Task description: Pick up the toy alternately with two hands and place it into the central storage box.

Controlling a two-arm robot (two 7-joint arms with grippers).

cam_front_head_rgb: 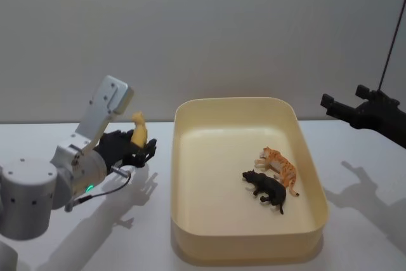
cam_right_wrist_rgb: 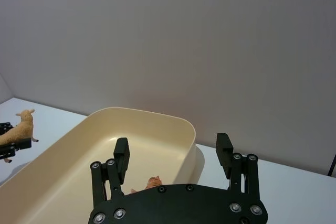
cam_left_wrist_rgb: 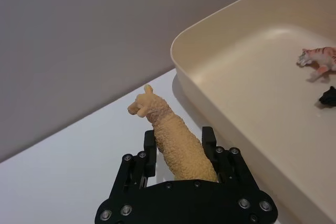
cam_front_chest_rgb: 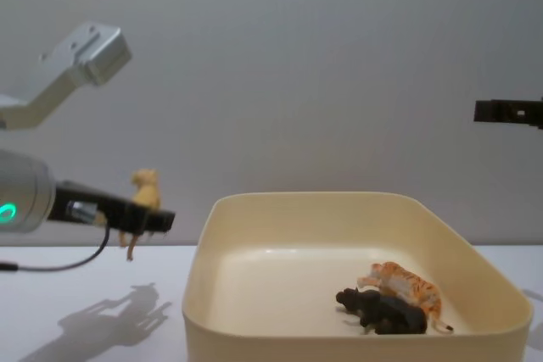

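My left gripper [cam_front_head_rgb: 141,147] [cam_left_wrist_rgb: 178,140] [cam_front_chest_rgb: 148,214] hangs above the table just left of the central storage box, shut on a tan llama toy [cam_front_head_rgb: 138,129] [cam_left_wrist_rgb: 173,140] [cam_front_chest_rgb: 142,192] whose head sticks out past the fingers. The cream-yellow box [cam_front_head_rgb: 190,157] [cam_front_chest_rgb: 254,235] [cam_left_wrist_rgb: 220,40] [cam_right_wrist_rgb: 79,140] holds an orange tiger toy [cam_front_head_rgb: 279,166] [cam_front_chest_rgb: 403,284] and a black animal toy [cam_front_head_rgb: 266,188] [cam_front_chest_rgb: 382,311] on its right side. My right gripper [cam_front_head_rgb: 355,111] [cam_right_wrist_rgb: 173,153] [cam_front_chest_rgb: 505,112] is raised to the right of the box, open with nothing between its fingers.
The white table [cam_front_head_rgb: 89,239] runs up to a plain grey wall behind. The left arm's silver-grey body [cam_front_head_rgb: 38,188] with its green light sits at the near left.
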